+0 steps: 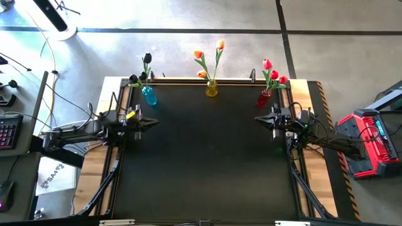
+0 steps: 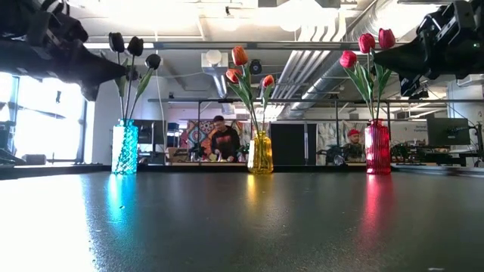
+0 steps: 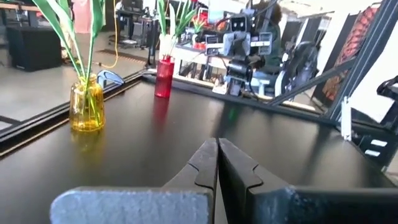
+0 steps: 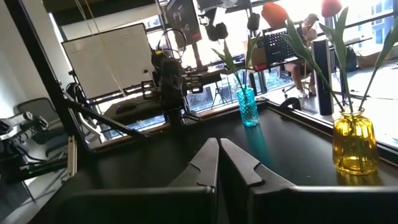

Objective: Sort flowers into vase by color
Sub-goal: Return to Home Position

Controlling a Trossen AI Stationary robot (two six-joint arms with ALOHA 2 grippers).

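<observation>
Three glass vases stand along the table's far edge, each with tulips stuck into it by their stems. The blue vase (image 1: 149, 95) at far left holds black flowers (image 2: 133, 47). The yellow vase (image 1: 211, 89) in the middle holds orange-yellow flowers (image 2: 240, 56). The red vase (image 1: 264, 97) at far right holds red flowers (image 2: 367, 42). My left gripper (image 3: 217, 144) is shut and hovers level over the table's left side, holding nothing. My right gripper (image 4: 219, 144) is shut too, level over the right side, holding nothing.
The black tabletop (image 1: 207, 157) stretches bare between the arms. A metal frame (image 1: 295, 182) runs along the table's sides. Beyond the far edge, people sit at desks (image 2: 224, 140) in the room.
</observation>
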